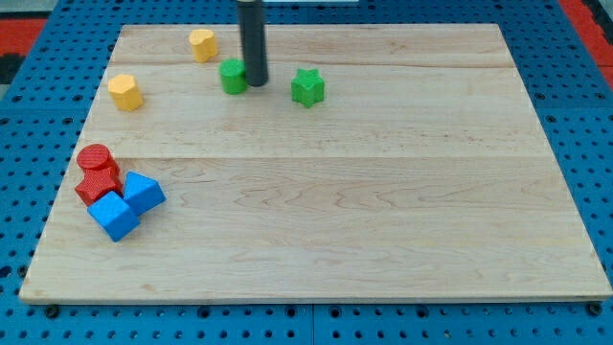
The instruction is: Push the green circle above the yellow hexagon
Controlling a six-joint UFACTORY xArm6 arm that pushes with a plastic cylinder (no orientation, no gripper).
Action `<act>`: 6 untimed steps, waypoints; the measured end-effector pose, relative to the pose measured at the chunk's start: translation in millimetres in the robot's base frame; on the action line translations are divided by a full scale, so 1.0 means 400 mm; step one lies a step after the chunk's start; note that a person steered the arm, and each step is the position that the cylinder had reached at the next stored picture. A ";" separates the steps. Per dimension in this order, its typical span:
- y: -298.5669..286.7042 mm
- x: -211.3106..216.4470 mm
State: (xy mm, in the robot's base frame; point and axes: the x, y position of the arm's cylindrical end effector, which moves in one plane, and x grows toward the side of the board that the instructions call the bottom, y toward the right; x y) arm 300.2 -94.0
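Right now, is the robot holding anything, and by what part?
Nothing is held. My tip only rests against the right side of the green circle, apparently touching it, as a rod pushing, not gripping.

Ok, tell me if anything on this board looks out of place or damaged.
Nothing stands out. Every block sits flat on the wooden board and looks intact. My tip is at the green circle's right side. The red and blue blocks are bunched together at the view's lower left, none spilled off.
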 end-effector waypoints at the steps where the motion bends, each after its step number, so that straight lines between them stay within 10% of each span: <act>1: -0.026 -0.015; 3: -0.289 -0.002; 6: 0.138 -0.223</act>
